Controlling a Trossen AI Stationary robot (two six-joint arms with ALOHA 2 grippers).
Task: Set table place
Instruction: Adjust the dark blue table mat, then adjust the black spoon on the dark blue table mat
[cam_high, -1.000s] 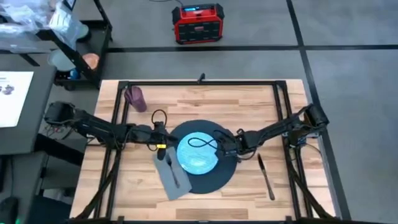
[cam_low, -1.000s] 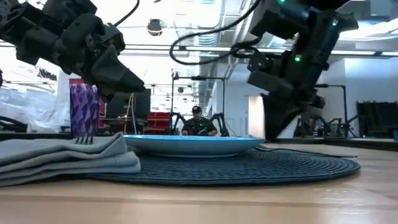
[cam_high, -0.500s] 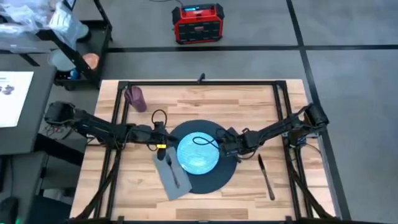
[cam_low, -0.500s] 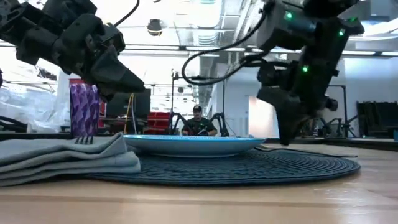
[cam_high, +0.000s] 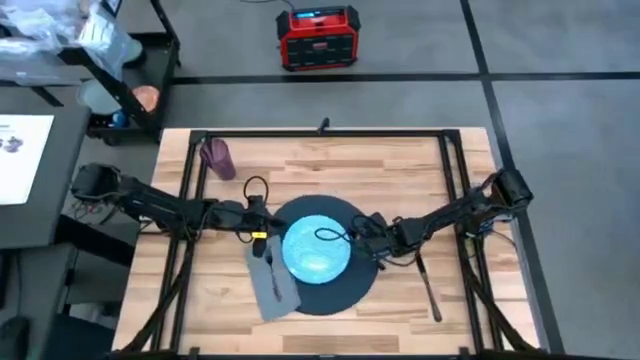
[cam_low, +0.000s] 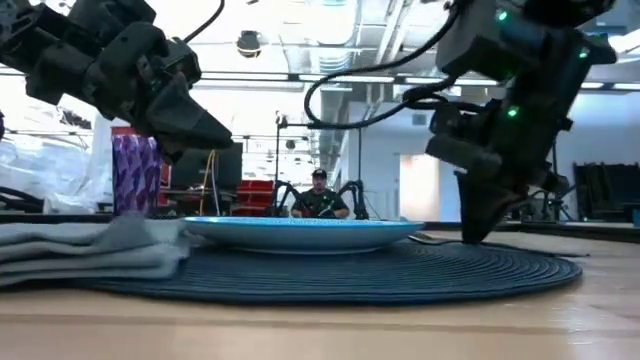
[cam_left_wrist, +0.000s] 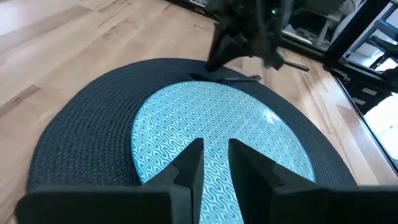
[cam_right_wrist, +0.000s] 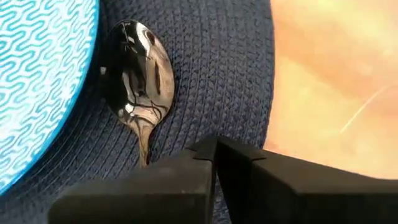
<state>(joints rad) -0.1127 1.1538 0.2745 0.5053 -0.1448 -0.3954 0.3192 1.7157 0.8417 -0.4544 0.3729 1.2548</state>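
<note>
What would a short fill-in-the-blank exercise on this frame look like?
1. The light blue plate sits on the round dark ____.
2. Beside the plate, on the mat, a shiny ____ lies under the right gripper.
3. The fork rests on the grey ____.
4. At the table's far left corner stands a ____ cup.

Missing words: mat; spoon; napkin; purple

Both arms reach inward, left claw (cam_high: 262, 222) and right claw (cam_high: 372, 243) nearly closed.
</note>
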